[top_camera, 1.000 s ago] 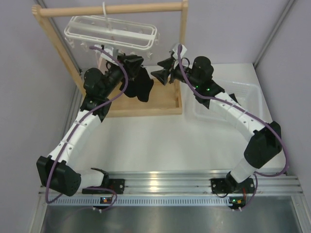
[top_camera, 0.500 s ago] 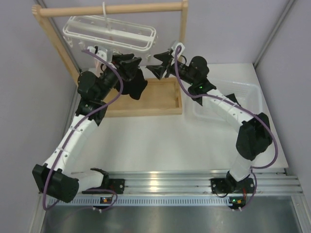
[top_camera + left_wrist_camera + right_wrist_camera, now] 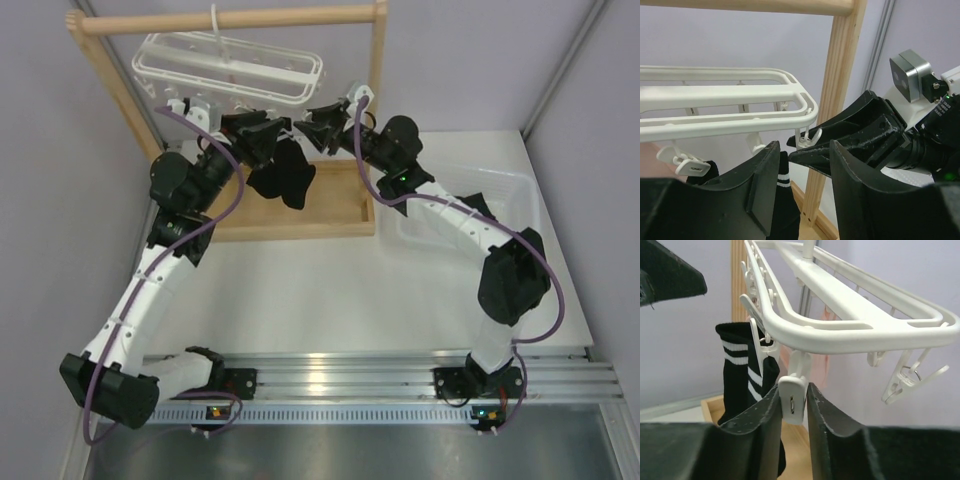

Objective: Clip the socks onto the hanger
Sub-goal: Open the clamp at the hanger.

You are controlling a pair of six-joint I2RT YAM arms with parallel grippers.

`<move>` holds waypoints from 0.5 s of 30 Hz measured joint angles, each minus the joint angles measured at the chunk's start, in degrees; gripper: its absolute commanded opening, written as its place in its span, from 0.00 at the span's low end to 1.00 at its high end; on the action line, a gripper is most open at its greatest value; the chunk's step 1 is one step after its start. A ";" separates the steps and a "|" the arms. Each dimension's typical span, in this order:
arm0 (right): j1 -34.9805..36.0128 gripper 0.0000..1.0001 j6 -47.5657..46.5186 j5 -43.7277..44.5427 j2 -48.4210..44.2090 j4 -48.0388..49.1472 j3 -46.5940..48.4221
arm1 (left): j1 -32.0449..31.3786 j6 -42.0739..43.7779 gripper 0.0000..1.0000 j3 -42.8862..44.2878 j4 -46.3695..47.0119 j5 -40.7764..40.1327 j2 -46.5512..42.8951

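While the hanger is hung by its hook from the top rod of the wooden rack, both grippers are held up beneath the end of it nearest the post seen on the right in the overhead view. The right gripper is closed on one dangling white clip under the frame's rim, and the clip is pinched between both fingers. The left gripper is held with its jaws parted and a plain gap between them. A black sock with white stripes is seen in that gap, close against one finger, with its cuff up by the hanger's rim and its foot hung limp above the rack's wooden base. Whether the sock is borne by a clip or by the finger cannot be told. A clear bin is set on the table to the right.
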 measured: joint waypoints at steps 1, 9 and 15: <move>0.07 0.19 -0.31 0.04 0.00 0.04 0.09 | 0.00 -0.20 0.50 0.00 -0.28 -0.11 -0.17; 0.42 0.00 -2.38 -0.39 0.00 -5.55 1.55 | 0.00 -1.57 0.54 3.80 -8.81 4.79 0.22; 1.53 0.00 -4.24 -0.81 -0.44 -15.69 6.40 | -0.02 -3.04 0.55 8.96 -17.11 5.79 0.87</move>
